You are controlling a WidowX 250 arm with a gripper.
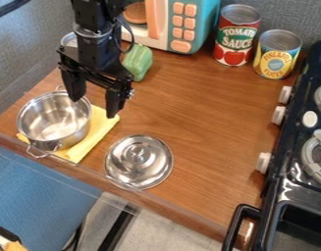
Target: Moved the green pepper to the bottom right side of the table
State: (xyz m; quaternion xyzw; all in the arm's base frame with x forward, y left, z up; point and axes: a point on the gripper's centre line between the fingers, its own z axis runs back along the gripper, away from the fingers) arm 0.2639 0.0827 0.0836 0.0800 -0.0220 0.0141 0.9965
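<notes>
The hand [95, 100] is kinda hung fingers-down around the desk's [202, 108] ten o'clock, spread open, green pepper [138, 62] toward its one o'clock.

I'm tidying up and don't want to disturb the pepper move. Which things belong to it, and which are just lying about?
For the job: green pepper, gripper, wooden table.
Just lying about: pot, yellow cloth, lid, red can, yellow can, toy microwave, stove.
</notes>
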